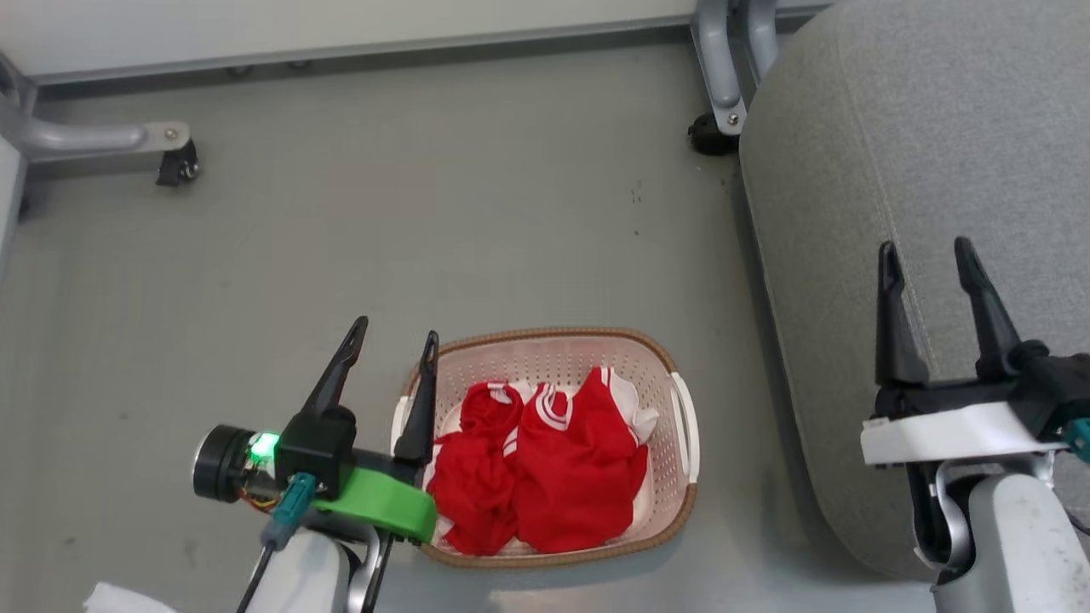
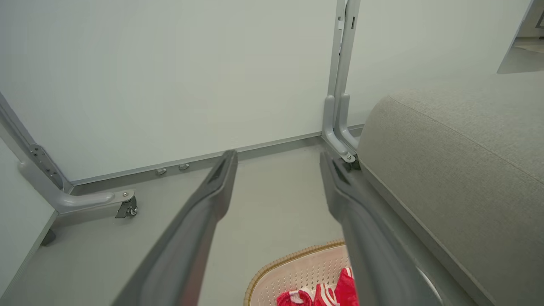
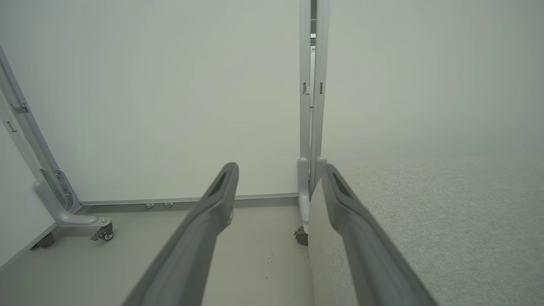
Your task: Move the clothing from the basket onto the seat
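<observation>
Oval cream-white perforated plastic basket (image 1: 553,334) is set on grey floor (image 1: 426,213). Two red striped fabric garments (image 1: 579,468) are piled in it, side by side. Large grey woven-fabric seat cushion (image 1: 894,153) is placed to its rt, separated by a strip of floor. White wall panel (image 1: 341,21) is seen behind, w/ one grey metal castor leg (image 1: 102,136) at back left & another (image 1: 719,85) behind the seat's back corner. Left gripper (image 1: 397,329) is held at the basket's left rim; right gripper (image 1: 925,245) over the seat's left part.
</observation>
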{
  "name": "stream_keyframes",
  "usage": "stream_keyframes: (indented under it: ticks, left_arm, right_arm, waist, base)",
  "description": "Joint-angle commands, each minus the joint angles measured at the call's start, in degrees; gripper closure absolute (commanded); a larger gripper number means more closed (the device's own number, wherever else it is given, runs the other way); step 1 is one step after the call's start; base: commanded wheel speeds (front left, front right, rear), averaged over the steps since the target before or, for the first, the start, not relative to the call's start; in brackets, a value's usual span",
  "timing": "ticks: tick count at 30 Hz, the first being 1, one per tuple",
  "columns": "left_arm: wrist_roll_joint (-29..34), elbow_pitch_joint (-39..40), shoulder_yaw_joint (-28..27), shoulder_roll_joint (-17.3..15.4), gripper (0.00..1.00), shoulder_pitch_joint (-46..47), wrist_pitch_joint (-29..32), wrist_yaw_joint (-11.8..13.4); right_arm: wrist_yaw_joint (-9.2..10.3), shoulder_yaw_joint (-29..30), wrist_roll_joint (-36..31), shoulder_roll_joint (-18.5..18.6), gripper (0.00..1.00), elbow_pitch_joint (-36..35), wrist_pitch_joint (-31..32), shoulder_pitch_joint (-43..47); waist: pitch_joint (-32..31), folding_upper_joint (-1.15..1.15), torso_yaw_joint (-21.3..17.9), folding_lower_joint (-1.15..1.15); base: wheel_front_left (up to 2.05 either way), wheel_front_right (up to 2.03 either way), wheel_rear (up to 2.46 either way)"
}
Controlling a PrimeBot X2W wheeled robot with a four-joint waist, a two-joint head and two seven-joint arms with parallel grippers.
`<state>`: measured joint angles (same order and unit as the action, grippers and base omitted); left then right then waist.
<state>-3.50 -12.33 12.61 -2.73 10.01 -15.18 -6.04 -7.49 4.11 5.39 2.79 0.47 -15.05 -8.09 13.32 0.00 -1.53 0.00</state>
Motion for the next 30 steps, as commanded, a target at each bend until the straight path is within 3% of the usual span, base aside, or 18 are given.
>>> stream_keyframes:
  ticks: [1, 8, 13, 19, 25, 30]
  left_arm:
    - [0.6, -1.6, 0.6, -0.3, 0.00, 2.5, 0.0, -0.4]
    - [4.2, -12.8, 9.6, -2.8, 0.00, 13.1, 0.0, -1.4]
    - [6.4, -21.5, 22.9, -6.4, 0.00, 22.1, 0.0, -1.5]
    - [10.2, -31.5, 31.8, -10.3, 0.00, 31.6, 0.0, -1.5]
    - [14.1, -41.2, 41.7, -11.6, 0.00, 38.6, 0.0, -1.5]
    - [16.8, -44.6, 48.4, -12.2, 0.00, 42.4, 0.0, -1.5]
  right_arm:
    - [-0.01, 0.7, -0.4, 0.2, 0.00, -0.5, -0.2, -2.0]
    - [-0.01, 2.7, 0.2, 0.2, 0.00, -2.6, -0.2, -8.0]
    - [-0.01, 3.1, 1.4, 0.2, 0.00, -4.2, -0.2, -11.3]
    - [-0.01, 2.4, 3.2, 0.2, 0.00, -5.0, -0.2, -13.7]
    - [-0.01, 2.0, 5.1, 0.1, 0.00, -5.3, -0.2, -15.0]
    - [-0.01, 0.7, 6.5, 0.2, 0.00, -4.9, -0.2, -15.9]
  waist:
    - [7.2, 0.00, -2.1, 0.00]
    - [16.9, 0.00, -4.3, 0.00]
    - [22.9, 0.00, -6.2, 0.00]
    - [28.9, 0.00, -9.0, 0.00]
    - [32.8, 0.00, -10.6, 0.00]
    - [35.0, 0.00, -11.9, 0.00]
  base:
    - [0.00, 0.00, 0.00]
    - [0.00, 0.00, 0.00]
    - [0.00, 0.00, 0.00]
    - [0.00, 0.00, 0.00]
    - [0.00, 0.00, 0.00]
    - [0.00, 0.00, 0.00]
